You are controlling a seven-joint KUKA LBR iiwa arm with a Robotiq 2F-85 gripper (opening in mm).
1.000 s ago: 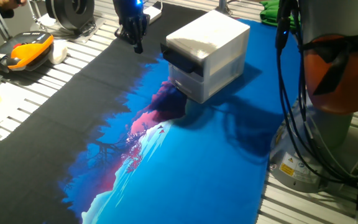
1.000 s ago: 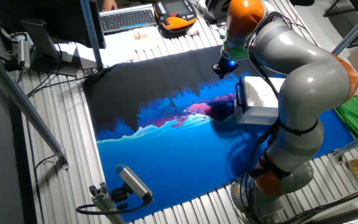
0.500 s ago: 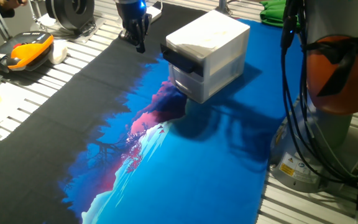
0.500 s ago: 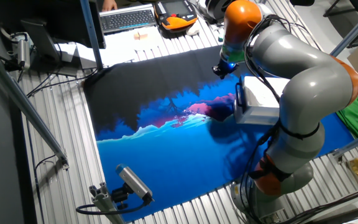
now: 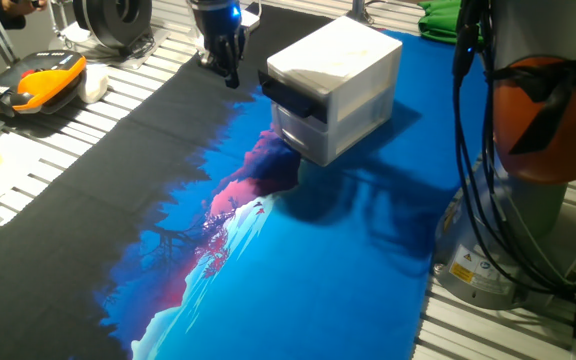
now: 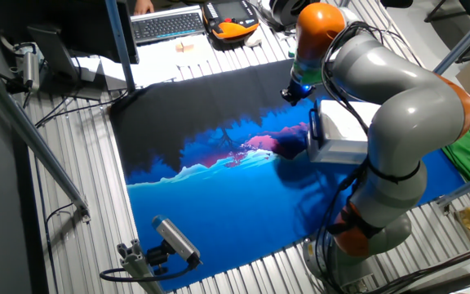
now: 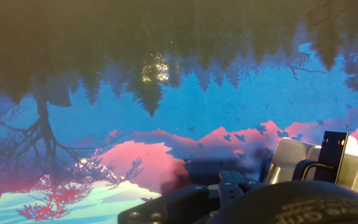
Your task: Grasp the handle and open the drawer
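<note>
Small white box cabinet (image 5: 340,85) on printed blue/black/pink landscape mat (image 5: 268,240), toward mat's far end from one fixed cam. Shallow white drawer (image 5: 303,108) near top of cabinet's front face, seated almost flush w/ shell. Slim black bar handle (image 5: 290,96) fixed across drawer front, long axis horizontal, running along front's width; front faces down mat's length toward pink patch. In other fixed cam, cabinet (image 6: 337,135) partly hidden behind grey arm; handle (image 6: 312,126) shows as a short dark strip on its edge.

Black two-finger gripper (image 5: 230,72) hanging beside cabinet, off handle's left end, clear of bar, tips pointing down over black part of mat. Same gripper (image 6: 288,92) seen above cabinet's far corner. Fingers close together, nothing between; fully clenched or not: cannot tell. Hand cam: cabinet corner (image 7: 303,163) low right.

Orange/black pendant (image 5: 33,80) well left of cabinet, off mat.
</note>
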